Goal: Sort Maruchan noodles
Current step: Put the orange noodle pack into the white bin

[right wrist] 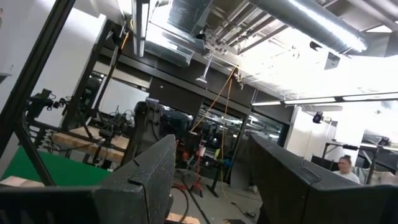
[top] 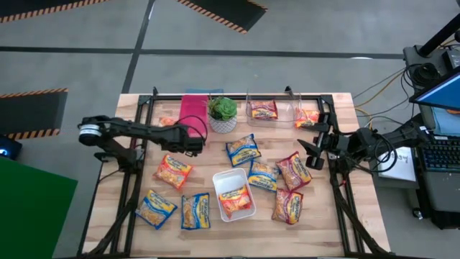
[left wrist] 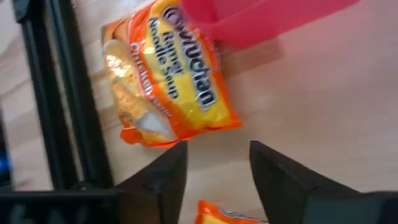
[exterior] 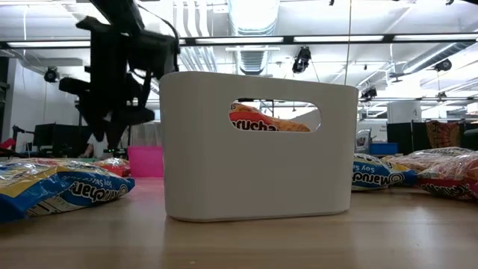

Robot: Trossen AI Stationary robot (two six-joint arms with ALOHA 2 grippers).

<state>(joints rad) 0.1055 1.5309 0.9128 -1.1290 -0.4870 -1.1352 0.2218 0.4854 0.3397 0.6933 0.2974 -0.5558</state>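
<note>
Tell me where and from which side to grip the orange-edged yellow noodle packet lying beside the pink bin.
Grip the orange-edged yellow crinkly noodle packet across its narrow width near the middle, coming straight down from above. It lies flat on the wooden table, so no side edge is raised to pinch, and the pink bin blocks one end. The left gripper, fingers open, hangs beside it.

Two dark, near-black jointed arms, slim tubular links, left arm (top: pixel 136 131) with a pale silver ring at its outer joint, right arm (top: pixel 359 142) trailing black cables, each ending in two flat, matte, speckled black fingers (right wrist: pixel 146 180) with angular edges
</note>
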